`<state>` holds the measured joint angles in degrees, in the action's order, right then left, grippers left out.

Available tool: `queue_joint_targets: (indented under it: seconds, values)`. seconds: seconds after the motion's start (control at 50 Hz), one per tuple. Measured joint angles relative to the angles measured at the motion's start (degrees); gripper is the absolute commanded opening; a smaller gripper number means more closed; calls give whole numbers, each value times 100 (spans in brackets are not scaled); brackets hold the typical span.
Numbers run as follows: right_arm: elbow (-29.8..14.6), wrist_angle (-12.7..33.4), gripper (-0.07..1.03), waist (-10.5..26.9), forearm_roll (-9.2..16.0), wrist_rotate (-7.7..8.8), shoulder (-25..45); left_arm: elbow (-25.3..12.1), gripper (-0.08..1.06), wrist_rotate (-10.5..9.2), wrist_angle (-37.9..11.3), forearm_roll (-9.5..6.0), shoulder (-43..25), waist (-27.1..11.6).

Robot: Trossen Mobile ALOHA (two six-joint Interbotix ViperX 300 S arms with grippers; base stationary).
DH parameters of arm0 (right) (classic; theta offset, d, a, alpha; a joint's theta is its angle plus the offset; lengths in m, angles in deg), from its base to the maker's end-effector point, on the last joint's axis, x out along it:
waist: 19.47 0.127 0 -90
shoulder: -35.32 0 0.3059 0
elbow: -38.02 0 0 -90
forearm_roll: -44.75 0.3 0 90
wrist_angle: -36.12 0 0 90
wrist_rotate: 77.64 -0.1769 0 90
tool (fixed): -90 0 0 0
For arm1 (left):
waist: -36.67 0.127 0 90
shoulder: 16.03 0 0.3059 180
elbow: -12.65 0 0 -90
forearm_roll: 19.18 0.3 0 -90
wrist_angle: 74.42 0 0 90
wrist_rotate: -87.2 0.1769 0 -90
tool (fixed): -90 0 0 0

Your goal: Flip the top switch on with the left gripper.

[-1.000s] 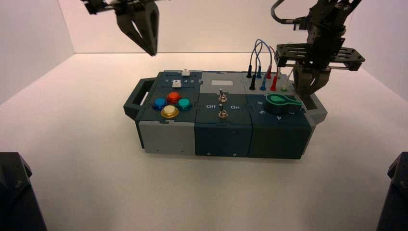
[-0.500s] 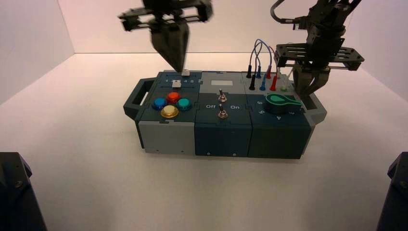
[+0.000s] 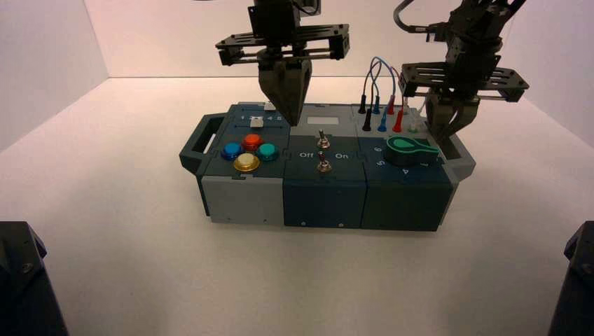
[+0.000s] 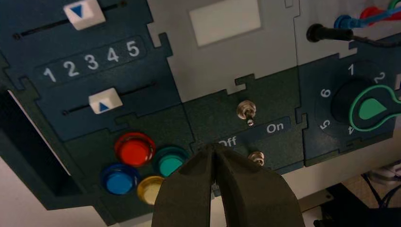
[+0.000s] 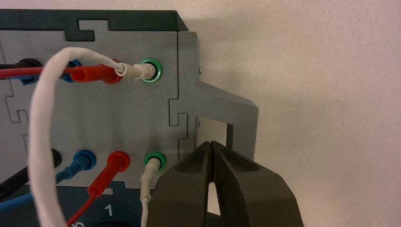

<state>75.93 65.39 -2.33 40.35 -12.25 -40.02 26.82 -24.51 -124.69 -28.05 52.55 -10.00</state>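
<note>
The top switch is a small silver toggle on the box's dark middle panel, just in front of the light grey window. It also shows in the left wrist view, above the lettering "Off" and "On". Its twin sits nearer the front face. My left gripper is shut and empty. It hangs above the box, left of and behind the top switch, not touching it. In the left wrist view its tips lie by the "Off" lettering. My right gripper is shut and idle over the box's right end.
Coloured round buttons and two sliders with white caps fill the box's left part. A green knob and several plugged wires stand at the right. The box's right handle lies below my right gripper.
My left gripper has swung right and down from the far left, closing its fingers, to above the box beside the grey window. The right arm has not moved.
</note>
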Motion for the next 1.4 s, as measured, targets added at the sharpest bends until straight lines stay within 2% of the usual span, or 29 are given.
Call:
queue_joint_targets:
  seconds: [0.26,0.82,1.4]
  values:
    - [0,0,-2,0,0,0,0,-9,-3,-26,26,0,-114,-44]
    - [0,0,-2,9,0,0,0,-352,-3,-44,53,44,-510,-53]
    - [0,0,-2,9,-9,0,0,-519,-3,-26,18,62,-703,-105]
